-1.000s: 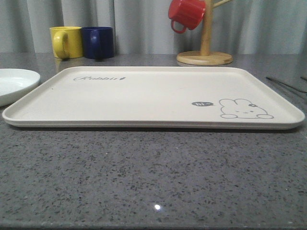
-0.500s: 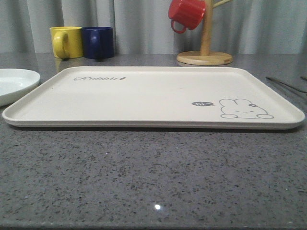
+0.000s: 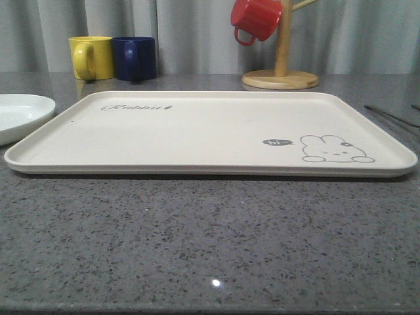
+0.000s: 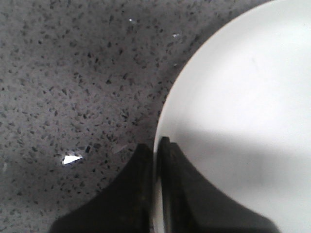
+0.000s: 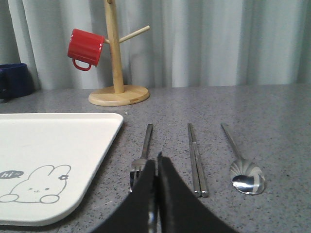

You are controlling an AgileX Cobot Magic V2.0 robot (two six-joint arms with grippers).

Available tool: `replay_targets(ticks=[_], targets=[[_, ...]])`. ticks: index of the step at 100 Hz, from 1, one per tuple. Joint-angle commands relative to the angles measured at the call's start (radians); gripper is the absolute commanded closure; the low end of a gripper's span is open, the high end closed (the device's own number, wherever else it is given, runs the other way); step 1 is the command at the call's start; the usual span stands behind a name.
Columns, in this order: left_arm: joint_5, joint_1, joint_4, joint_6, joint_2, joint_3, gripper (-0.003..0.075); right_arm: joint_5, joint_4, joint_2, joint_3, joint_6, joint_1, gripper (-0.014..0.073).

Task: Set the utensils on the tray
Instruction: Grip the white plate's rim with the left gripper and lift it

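Observation:
The cream tray [image 3: 197, 131] with its rabbit drawing lies in the middle of the table with nothing on it; its corner [image 5: 58, 145] also shows in the right wrist view. Right of the tray, a fork [image 5: 145, 143], a pair of chopsticks [image 5: 195, 155] and a spoon [image 5: 241, 165] lie side by side on the counter. My right gripper [image 5: 156, 159] is shut and empty, its tips just over the fork's tines. My left gripper [image 4: 155, 144] is closing on the rim of the white plate [image 4: 243, 107].
The round white plate [image 3: 16, 115] sits left of the tray. Behind it stand a yellow mug [image 3: 90, 57] and a dark blue mug [image 3: 134, 58]. A wooden mug tree [image 3: 281, 65] with a red mug [image 3: 254, 18] stands at the back right. Thin cutlery handles [image 3: 390, 117] show at the right edge.

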Motion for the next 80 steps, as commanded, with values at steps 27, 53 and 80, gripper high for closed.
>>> replay_targets(ticks=[27,53,80], targets=[[-0.010,0.002,-0.007,0.011,-0.172,-0.022,0.0737,-0.083,0.002,-0.018,-0.018,-0.002,-0.006,0.0650],[-0.011,0.027,-0.060,0.039,-0.309,-0.025,0.0737,-0.083,0.002,-0.018,-0.018,-0.002,-0.006,0.0650],[0.045,-0.026,-0.351,0.198,-0.336,-0.072,0.0738,-0.083,0.002,-0.018,-0.018,-0.002,-0.006,0.0650]])
